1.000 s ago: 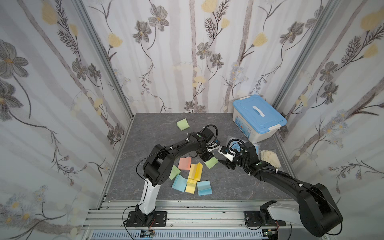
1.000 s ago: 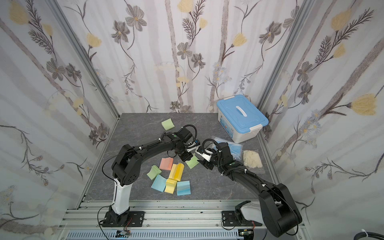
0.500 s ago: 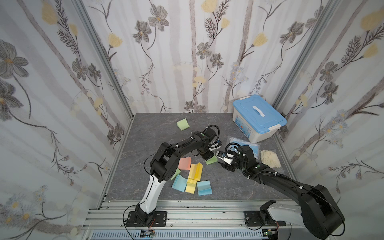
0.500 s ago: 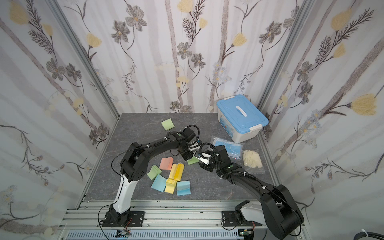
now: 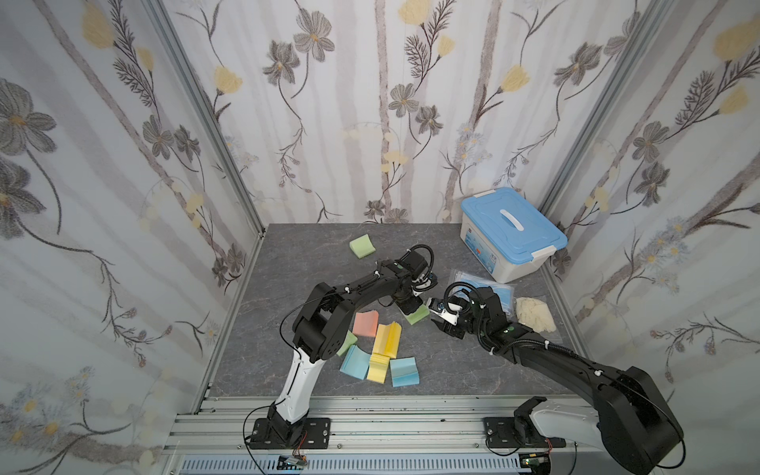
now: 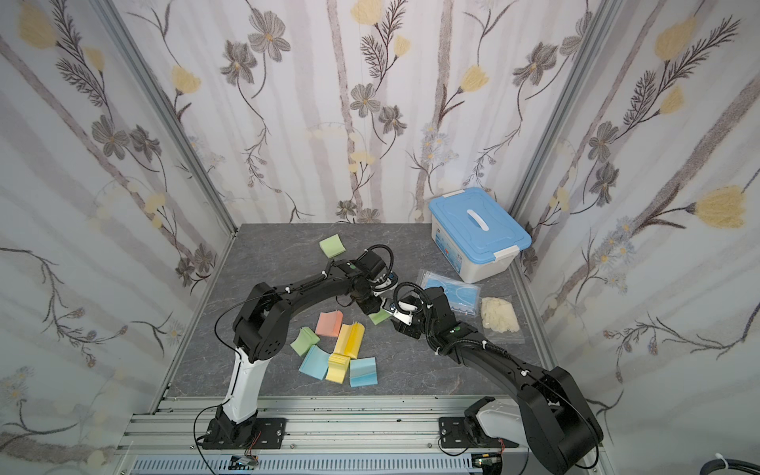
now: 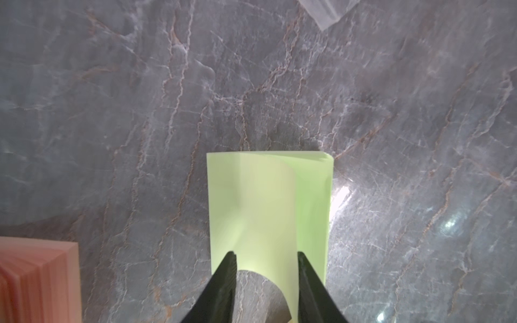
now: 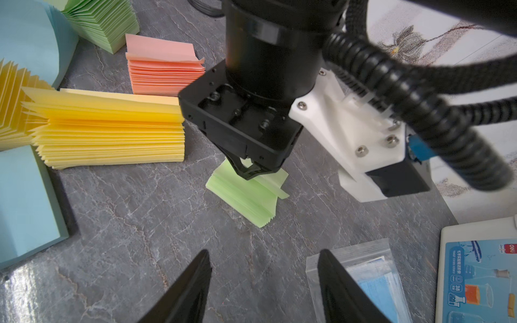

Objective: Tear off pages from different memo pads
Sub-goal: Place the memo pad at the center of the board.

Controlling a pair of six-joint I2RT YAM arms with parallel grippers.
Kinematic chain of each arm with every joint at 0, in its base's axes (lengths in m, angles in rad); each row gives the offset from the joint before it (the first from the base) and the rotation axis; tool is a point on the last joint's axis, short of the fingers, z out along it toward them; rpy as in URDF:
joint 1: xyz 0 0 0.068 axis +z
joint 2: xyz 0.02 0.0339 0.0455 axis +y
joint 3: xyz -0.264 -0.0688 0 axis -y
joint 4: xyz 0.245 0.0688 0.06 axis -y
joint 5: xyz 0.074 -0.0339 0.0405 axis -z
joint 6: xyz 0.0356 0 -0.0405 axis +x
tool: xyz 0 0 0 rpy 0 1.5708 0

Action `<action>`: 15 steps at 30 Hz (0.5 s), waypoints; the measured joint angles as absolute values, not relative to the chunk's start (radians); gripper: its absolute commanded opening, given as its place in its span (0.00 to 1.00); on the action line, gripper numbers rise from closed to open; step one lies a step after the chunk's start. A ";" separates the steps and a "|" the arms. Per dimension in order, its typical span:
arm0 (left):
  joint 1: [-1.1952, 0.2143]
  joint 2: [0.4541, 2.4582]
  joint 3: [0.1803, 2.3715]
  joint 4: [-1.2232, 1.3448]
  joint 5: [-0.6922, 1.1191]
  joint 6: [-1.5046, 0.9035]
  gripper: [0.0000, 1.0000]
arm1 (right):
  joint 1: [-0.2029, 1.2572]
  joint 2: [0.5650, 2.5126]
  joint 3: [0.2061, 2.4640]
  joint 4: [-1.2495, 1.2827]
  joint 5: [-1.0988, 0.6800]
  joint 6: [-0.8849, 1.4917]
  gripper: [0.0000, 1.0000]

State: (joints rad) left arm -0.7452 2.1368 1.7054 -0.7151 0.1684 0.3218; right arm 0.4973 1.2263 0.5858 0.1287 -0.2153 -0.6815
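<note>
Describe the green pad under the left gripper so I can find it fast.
Start at the blue-lidded box in the far right corner and come toward the robot past the mask packet. The green pad lies there under the left gripper, with the right gripper facing it. Unlike the far green pad and the cluster's green pad, it sits alone between the grippers, top leaf curled up.

tabletop [image 7: 391, 112]: glossy, perhaps stone | green pad [image 7: 265, 195]: matt paper | packet [image 8: 372, 251]: clear plastic

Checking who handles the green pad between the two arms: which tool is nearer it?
Left. The left tool is directly over the green pad, tips down at its top; the right tool is off to the side, apart from it.
</note>
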 measured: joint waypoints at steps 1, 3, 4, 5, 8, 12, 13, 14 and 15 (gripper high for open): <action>-0.745 2.124 1.699 -0.708 0.168 0.316 0.44 | 0.497 1.228 0.590 0.128 -0.215 -0.682 0.64; -0.745 2.095 1.683 -0.694 0.173 0.313 0.47 | 0.497 1.232 0.604 0.129 -0.216 -0.683 0.64; -0.745 2.082 1.674 -0.687 0.178 0.308 0.48 | 0.497 1.234 0.609 0.129 -0.216 -0.685 0.65; -0.743 2.067 1.661 -0.678 0.183 0.305 0.48 | 0.497 1.237 0.617 0.129 -0.215 -0.685 0.65; -0.735 2.016 1.610 -0.646 0.205 0.284 0.49 | 0.497 1.256 0.642 0.129 -0.211 -0.698 0.65; -0.699 1.887 1.487 -0.562 0.239 0.226 0.51 | 0.497 1.309 0.696 0.112 -0.203 -0.744 0.64; -0.688 1.848 1.448 -0.531 0.242 0.208 0.52 | 0.497 1.325 0.713 0.100 -0.199 -0.760 0.64; -0.675 1.803 1.404 -0.502 0.247 0.185 0.53 | 0.497 1.344 0.732 0.089 -0.194 -0.779 0.63; -0.662 1.759 1.360 -0.469 0.248 0.155 0.53 | 0.497 1.364 0.751 0.078 -0.189 -0.799 0.63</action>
